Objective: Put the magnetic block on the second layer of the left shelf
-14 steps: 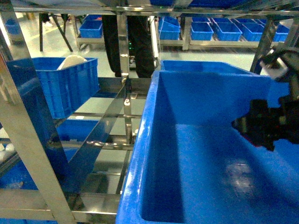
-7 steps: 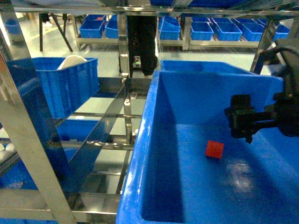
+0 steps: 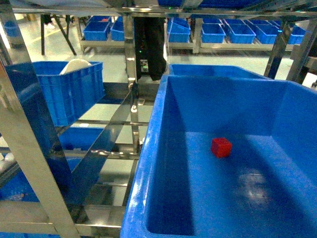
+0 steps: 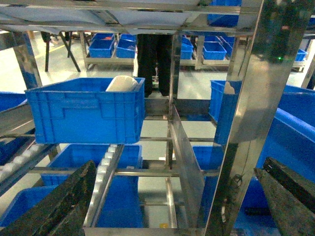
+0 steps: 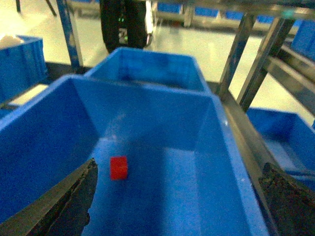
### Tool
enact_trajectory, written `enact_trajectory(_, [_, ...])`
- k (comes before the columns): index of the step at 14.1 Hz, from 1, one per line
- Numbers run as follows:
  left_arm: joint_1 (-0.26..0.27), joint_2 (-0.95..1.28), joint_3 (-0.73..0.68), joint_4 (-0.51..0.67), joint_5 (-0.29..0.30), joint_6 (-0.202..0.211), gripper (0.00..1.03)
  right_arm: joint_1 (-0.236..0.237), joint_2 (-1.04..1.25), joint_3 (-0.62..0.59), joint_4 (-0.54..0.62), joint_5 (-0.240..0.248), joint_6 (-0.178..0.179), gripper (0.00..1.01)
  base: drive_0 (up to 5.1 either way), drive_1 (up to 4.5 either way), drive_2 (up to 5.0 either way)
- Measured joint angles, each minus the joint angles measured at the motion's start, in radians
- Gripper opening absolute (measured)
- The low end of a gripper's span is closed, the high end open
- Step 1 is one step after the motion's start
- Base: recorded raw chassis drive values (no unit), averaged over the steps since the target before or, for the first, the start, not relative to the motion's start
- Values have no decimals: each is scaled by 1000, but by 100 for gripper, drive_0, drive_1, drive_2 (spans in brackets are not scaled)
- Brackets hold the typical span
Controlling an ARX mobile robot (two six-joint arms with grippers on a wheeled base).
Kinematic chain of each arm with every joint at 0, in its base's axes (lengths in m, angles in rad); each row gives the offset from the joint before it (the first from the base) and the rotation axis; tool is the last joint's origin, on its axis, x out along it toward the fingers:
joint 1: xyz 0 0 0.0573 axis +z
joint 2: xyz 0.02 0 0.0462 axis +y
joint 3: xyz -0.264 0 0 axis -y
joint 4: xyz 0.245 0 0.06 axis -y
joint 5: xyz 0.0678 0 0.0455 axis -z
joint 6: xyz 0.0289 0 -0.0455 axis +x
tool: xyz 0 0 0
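Magnetic block (image 3: 221, 147) (light, rigid, judging by looks) suits flat-side pinching; right gripper (image 5: 179, 201) and left gripper (image 4: 179, 201) spread wide.

A ribbed blue plastic crate (image 3: 69, 89) sits on a steel rack level at the left and holds a white rounded object (image 3: 75, 65) that rises above its rim. Under it, more blue crates (image 4: 106, 157) rest on a lower level beside a line of white rollers (image 4: 104, 167). A slanted shiny steel divider plate (image 3: 106, 141) runs between the racks. Behind stands a person in dark trousers, and far back a row of small blue bins (image 3: 233, 30) lines a low rack on the pale floor (image 3: 104, 54).
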Motion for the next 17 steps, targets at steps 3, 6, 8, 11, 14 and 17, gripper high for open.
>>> enact_trajectory(3, [0,0,0,1,-2,0,98,-7,-11,-122,295,26,24,77,0,0,0])
enact_trajectory(6, [0,0,0,-2,-2,0,98,-28,-46,-201,333,22,27,65,0,0,0])
enact_trajectory(8, [0,0,0,-1,-2,0,98,-39,-63,-220,339,18,29,59,0,0,0])
enact_trajectory(11, [0,0,0,0,0,0,98,-69,-161,-290,349,-14,30,30,0,0,0])
enact_trajectory(14, [0,0,0,0,0,0,98,-141,-256,-372,311,-94,31,2,0,0,0])
enact_trajectory(17, [0,0,0,0,0,0,98,-167,-478,-461,185,-114,34,2,0,0,0])
